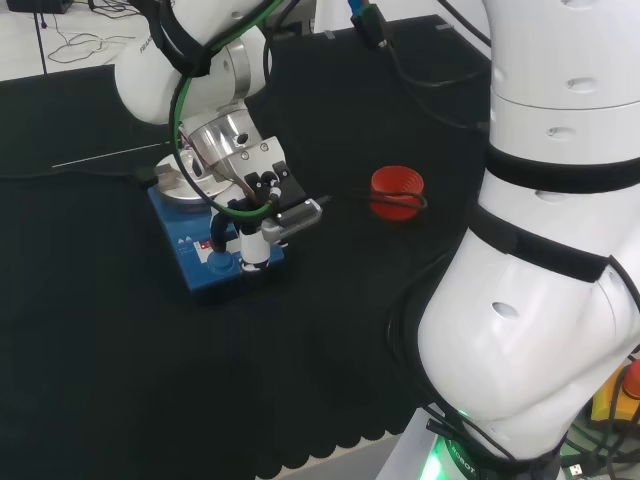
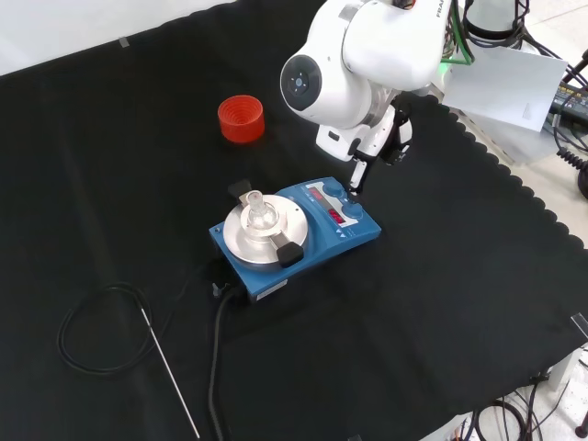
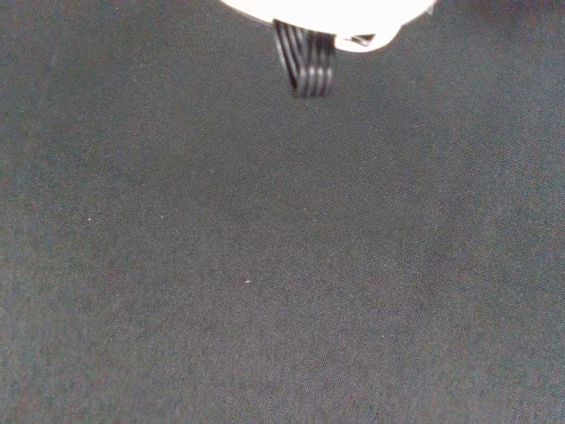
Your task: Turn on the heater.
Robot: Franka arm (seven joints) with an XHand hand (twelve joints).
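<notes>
- Heater [image 2: 296,230] sits near the middle of the black-clothed tabletop [image 2: 441,303] in the front view: a blue box with a round metal plate [image 2: 262,230] at its left part and a control panel with a red display [image 2: 342,211] at its right.
- Hand [image 2: 356,175] hangs at the panel end of the heater, one thin finger pointing down at a slant beside a blue knob [image 2: 356,213]; whether the tip touches the panel I cannot tell.
- That finger is straight, not curled round anything, and the hand holds nothing; in the head view the hand [image 1: 262,232] stands over the heater's near corner.
- Progress, as I judge it: the approach is done and the hand is placed at the controls; the press or turn itself is what is left. The red display is already lit.
- Small clear glass piece [image 2: 260,209] stands on the metal plate, with black clips beside it, apart from the hand.
- Room: open cloth lies to the right of the heater and toward the camera in the front view, so the hand has free space on those sides.
- Red ribbed ring [image 2: 241,118] stands well apart, up and left of the heater in the front view.
- Black cable [image 2: 101,326] loops at lower left, away from the hand.
- Scalloped cloth edge [image 2: 514,184] runs well clear of the heater.
</notes>
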